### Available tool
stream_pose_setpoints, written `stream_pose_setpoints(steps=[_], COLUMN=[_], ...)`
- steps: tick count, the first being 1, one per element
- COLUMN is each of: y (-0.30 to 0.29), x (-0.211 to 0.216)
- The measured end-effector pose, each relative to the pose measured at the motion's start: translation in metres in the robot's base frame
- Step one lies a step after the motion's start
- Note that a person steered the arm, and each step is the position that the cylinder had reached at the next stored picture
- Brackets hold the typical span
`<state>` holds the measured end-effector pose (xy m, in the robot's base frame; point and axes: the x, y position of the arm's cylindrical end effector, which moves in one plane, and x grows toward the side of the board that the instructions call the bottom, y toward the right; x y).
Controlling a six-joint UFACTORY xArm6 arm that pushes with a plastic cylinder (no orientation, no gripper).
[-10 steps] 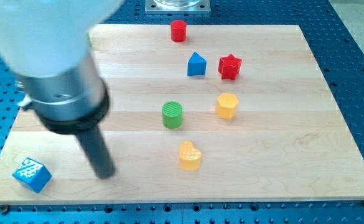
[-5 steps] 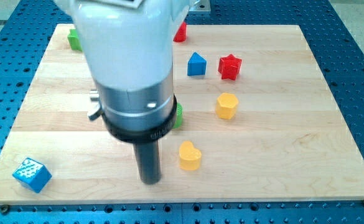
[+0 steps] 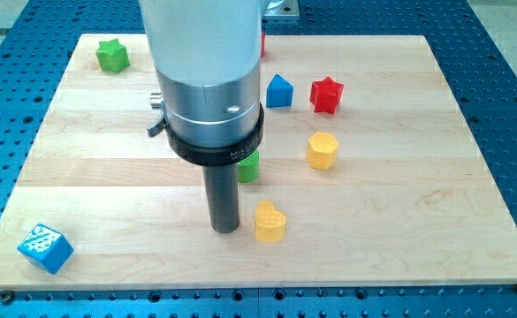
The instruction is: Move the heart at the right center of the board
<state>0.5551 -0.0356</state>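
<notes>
While the arm hangs upright over the pale wooden board [image 3: 435, 203], my tip [image 3: 225, 230] rests just left of the yellow heart block [image 3: 269, 221], gap too narrow to judge contact. Rod bare, holding nothing. Heart sits bottom centre; yellow hexagonal block [image 3: 322, 150] lies up-right; green cylinder [image 3: 249, 166] partly hidden.

You have a green star [image 3: 111, 55] at the board's [image 3: 417, 221] top left and a blue cube [image 3: 45, 247] at its bottom left. Near the top sit a blue block [image 3: 279, 91] and a red star [image 3: 326, 94] side by side, with a yellow hexagon block [image 3: 323, 150] below them.
</notes>
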Motion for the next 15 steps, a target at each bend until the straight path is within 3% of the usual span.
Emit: stream_pose_setpoints(steps=[8, 10, 11, 15], y=[0.004, 0.078, 0.082, 0.051], x=[-0.004, -0.004, -0.004, -0.004])
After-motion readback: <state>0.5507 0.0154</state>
